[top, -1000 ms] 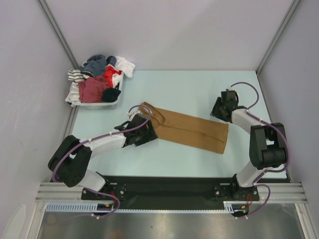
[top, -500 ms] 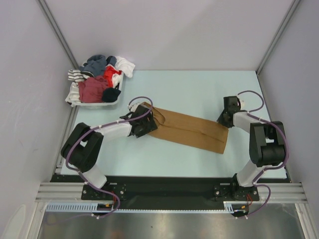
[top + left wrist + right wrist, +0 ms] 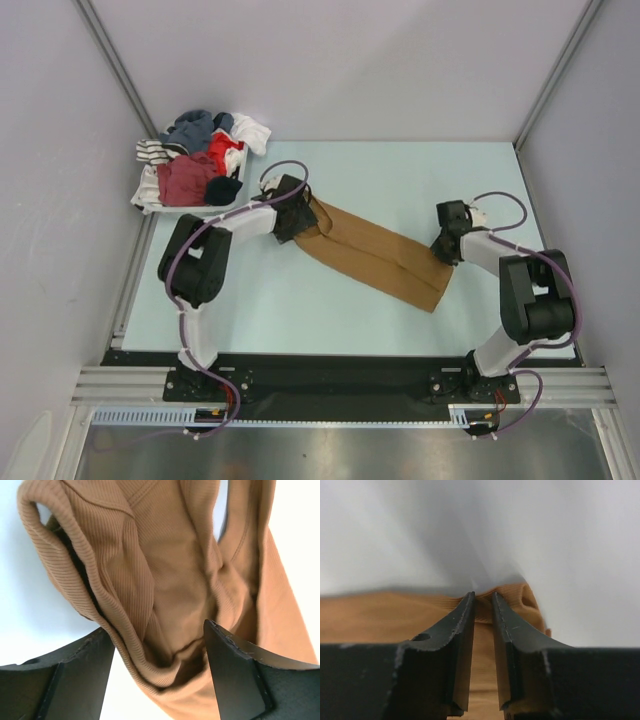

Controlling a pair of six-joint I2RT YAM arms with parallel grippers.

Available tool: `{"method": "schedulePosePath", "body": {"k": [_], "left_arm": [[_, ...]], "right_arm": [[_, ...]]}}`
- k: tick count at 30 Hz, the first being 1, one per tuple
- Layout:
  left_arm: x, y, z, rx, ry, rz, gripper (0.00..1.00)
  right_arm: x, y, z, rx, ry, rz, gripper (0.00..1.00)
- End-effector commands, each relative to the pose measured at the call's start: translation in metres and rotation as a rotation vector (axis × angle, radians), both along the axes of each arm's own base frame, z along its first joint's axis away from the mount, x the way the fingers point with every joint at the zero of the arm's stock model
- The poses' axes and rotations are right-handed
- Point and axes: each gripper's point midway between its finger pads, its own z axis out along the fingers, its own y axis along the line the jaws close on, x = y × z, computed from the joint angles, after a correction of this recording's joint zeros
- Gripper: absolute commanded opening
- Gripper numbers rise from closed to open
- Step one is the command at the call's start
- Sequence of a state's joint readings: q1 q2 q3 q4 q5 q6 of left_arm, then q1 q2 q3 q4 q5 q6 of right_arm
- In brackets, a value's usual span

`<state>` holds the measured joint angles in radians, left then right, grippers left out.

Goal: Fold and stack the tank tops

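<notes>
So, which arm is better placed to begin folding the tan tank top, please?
Right, probably: the right jaws pinch the tan tank top at its hem, while the left jaws stand wide around the bunched straps.

no text, label, brand, number or sign could be read in any view. nothing legible was found on the tan-brown ribbed cloth tank top (image 3: 375, 255), nor on the heap of mixed coloured clothes (image 3: 195, 170) lying in the white plastic tray (image 3: 215, 209).
</notes>
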<state>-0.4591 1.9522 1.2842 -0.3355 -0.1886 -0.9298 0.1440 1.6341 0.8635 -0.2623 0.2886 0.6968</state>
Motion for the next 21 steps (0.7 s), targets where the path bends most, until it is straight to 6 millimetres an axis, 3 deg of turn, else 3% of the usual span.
{"method": "schedulePosePath", "body": {"k": [1,2,3,4,5,7,8,9,10,11,12,13,14,17,21], "left_arm": [[0.019,0.000,-0.010,0.057,0.044,-0.019,0.76],[0.024,-0.002,-0.020,0.071,0.064,-0.026,0.76],[0.042,-0.010,-0.004,0.059,0.033,-0.029,0.76],[0.049,-0.015,-0.002,0.059,0.026,-0.041,0.75],[0.055,-0.019,-0.012,0.060,0.042,-0.050,0.75],[0.078,-0.035,0.003,0.026,-0.010,-0.078,0.75],[0.081,-0.042,-0.007,0.017,0.003,-0.096,0.75],[0.095,-0.055,0.008,-0.013,-0.039,-0.110,0.75],[0.099,-0.065,0.010,-0.020,-0.049,-0.133,0.75],[0.101,-0.071,-0.002,-0.013,-0.034,-0.142,0.75],[0.115,-0.084,0.018,-0.030,-0.081,-0.158,0.75],[0.117,-0.096,0.023,-0.025,-0.100,-0.192,0.75],[0.129,-0.108,0.030,-0.032,-0.136,-0.203,0.76],[0.138,-0.121,0.037,-0.046,-0.164,-0.246,0.77],[0.136,-0.106,0.051,0.020,-0.188,-0.270,0.80]], "right_arm": [[-0.071,0.027,-0.028,0.035,0.201,0.039,0.26],[-0.077,0.035,-0.028,0.052,0.199,0.046,0.25],[-0.083,0.054,-0.022,0.068,0.179,0.097,0.25],[-0.095,0.062,-0.025,0.075,0.196,0.118,0.26],[-0.099,0.074,-0.022,0.103,0.177,0.123,0.26],[-0.116,0.105,-0.016,0.126,0.161,0.208,0.27],[-0.123,0.117,-0.014,0.143,0.159,0.232,0.27],[-0.127,0.130,-0.011,0.174,0.149,0.229,0.27],[-0.140,0.151,-0.010,0.186,0.154,0.290,0.27],[-0.142,0.161,-0.006,0.199,0.149,0.305,0.27],[-0.146,0.168,-0.005,0.209,0.154,0.300,0.27],[-0.155,0.175,-0.005,0.184,0.169,0.326,0.27],[-0.152,0.180,0.002,0.177,0.155,0.329,0.27],[-0.152,0.173,0.007,0.134,0.141,0.321,0.30],[-0.146,0.155,0.017,0.086,0.099,0.311,0.35]]}}
